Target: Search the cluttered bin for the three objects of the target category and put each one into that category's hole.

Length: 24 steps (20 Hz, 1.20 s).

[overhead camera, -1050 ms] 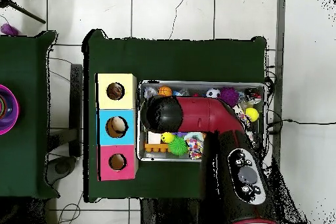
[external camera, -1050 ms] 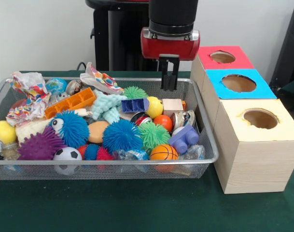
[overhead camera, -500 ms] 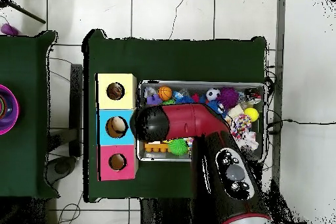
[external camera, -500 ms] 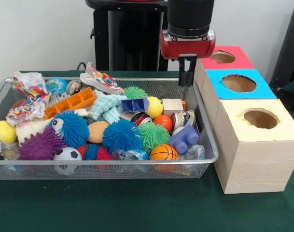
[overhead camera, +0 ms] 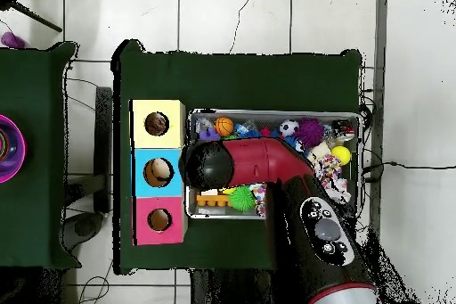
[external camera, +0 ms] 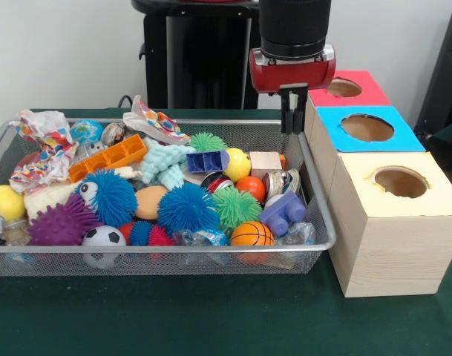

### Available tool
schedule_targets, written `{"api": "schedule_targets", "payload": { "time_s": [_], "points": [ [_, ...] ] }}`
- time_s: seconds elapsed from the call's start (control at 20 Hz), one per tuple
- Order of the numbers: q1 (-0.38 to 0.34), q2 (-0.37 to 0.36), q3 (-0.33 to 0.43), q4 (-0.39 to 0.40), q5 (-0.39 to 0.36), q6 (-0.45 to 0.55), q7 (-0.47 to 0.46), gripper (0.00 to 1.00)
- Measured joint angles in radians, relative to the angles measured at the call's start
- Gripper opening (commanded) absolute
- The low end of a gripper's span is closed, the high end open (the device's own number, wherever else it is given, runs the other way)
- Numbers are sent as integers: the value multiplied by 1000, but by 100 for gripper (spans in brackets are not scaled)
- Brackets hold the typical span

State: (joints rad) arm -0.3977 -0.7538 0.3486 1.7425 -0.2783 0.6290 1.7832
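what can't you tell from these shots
- Claw, overhead view: hidden under the arm.
- Bin, overhead view: much of its contents covered by the arm.

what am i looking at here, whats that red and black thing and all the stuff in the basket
The red and black thing is a robot arm; its hand hangs at the wire bin's far right corner. The hand grips nothing. One picture looks across the table at the robot, the other straight down from above. The bin holds a jumble of toys: spiky balls, a soccer ball, a small basketball, plastic bricks. Beside it stand three boxes with round holes, topped red, blue and yellow, where sorted toys go.
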Motion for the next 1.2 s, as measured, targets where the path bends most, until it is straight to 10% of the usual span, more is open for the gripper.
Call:
{"api": "schedule_targets", "payload": {
  "time_s": [1.2],
  "points": [
    [-48,-74,8,216,-34,-91,0,0]
  ]
}}
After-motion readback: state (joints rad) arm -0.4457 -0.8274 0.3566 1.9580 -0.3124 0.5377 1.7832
